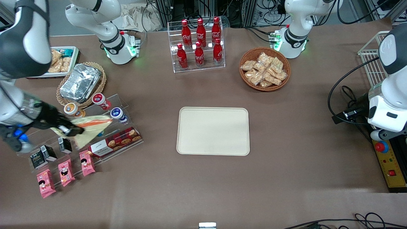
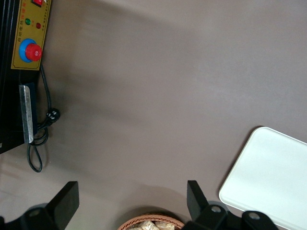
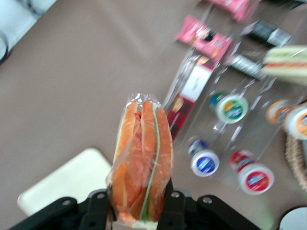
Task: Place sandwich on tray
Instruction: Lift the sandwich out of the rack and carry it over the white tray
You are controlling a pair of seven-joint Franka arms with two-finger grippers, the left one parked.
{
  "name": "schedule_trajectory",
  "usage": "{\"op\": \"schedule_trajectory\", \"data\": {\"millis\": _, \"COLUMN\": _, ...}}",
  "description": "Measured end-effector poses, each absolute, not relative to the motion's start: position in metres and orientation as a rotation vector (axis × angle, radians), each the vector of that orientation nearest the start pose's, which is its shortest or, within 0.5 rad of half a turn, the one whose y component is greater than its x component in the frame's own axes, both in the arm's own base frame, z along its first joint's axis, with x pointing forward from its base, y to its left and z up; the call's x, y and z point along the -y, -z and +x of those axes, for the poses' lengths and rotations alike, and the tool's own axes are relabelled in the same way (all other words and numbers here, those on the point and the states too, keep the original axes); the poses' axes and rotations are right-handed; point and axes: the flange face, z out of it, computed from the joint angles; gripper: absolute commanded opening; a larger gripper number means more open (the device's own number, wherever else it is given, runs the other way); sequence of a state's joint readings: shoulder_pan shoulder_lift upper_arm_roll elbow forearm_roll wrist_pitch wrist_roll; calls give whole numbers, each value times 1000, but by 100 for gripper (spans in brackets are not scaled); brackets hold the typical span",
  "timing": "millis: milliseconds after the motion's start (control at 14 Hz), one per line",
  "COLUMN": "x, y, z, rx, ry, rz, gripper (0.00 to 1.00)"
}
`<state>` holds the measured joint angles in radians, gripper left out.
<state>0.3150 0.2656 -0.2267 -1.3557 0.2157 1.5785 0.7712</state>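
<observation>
The sandwich (image 1: 93, 125), a wrapped wedge with a broad orange filling band and a green layer, hangs above the clear display shelf (image 1: 127, 127) toward the working arm's end of the table. My right gripper (image 1: 67, 129) is shut on it. In the right wrist view the fingers (image 3: 173, 206) press both faces of the sandwich (image 3: 142, 158), its orange edge facing the camera. The cream tray (image 1: 213, 131) lies flat at the table's middle, well apart from the sandwich, with nothing on it. The tray (image 3: 67, 184) also shows in the right wrist view, and the tray (image 2: 273, 177) shows in the left wrist view.
The shelf under the gripper holds yogurt cups (image 1: 119, 114), a cookie box (image 1: 114, 142), black cartons (image 1: 47, 153) and pink packets (image 1: 66, 172). A second wrapped wedge (image 3: 287, 64) lies on it. Foil containers (image 1: 80, 82), a cola rack (image 1: 198, 44) and a snack basket (image 1: 264, 68) stand farther from the camera.
</observation>
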Motion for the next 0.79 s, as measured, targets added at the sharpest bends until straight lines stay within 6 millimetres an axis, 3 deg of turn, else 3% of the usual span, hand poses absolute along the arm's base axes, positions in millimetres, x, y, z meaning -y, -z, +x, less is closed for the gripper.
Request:
{"op": "schedule_trajectory", "data": {"millis": 286, "x": -205, "y": -542, "z": 620, "rx": -1113, "ry": -159, "rz": -2811, "gripper": 37}}
{"op": "schedule_trajectory", "data": {"millis": 429, "x": -263, "y": -510, "z": 619, "rx": -1075, "ry": -129, "rz": -2831, "gripper": 37}}
{"op": "schedule_trajectory", "data": {"millis": 786, "x": -377, "y": -426, "z": 605, "rx": -969, "ry": -55, "rz": -2860, "gripper": 37}}
